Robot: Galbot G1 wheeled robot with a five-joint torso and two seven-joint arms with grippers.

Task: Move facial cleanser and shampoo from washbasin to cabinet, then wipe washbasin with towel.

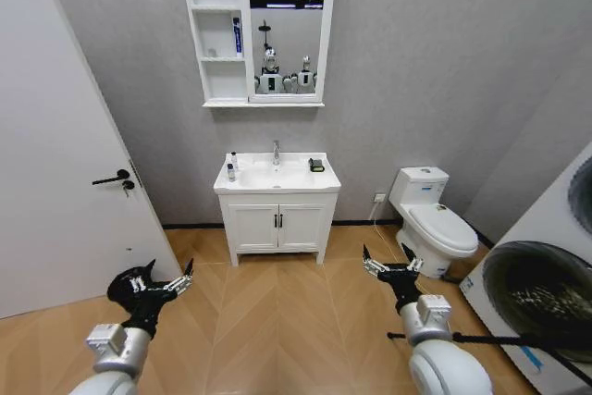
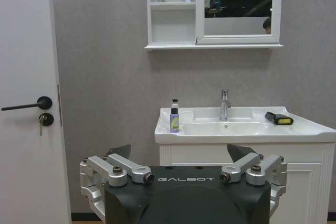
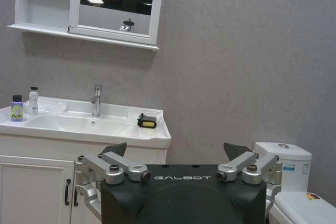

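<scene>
The robot stands well back from the washbasin (image 1: 277,179), so the left end effector (image 1: 157,286) and right end effector (image 1: 393,267) hang released and empty. Two bottles (image 1: 232,167) left of its tap and the towel (image 1: 317,165) to the right await handling.

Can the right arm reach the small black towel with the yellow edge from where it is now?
Probably not: the right claw hangs open over bare floor, well short of the towel on the washbasin.

The white rectangular ceramic washbasin (image 1: 298,182), at the head view's centre, carries two small bottles (image 1: 232,168) at its left end and a folded black, yellow-edged towel (image 1: 317,165) at its right.
</scene>
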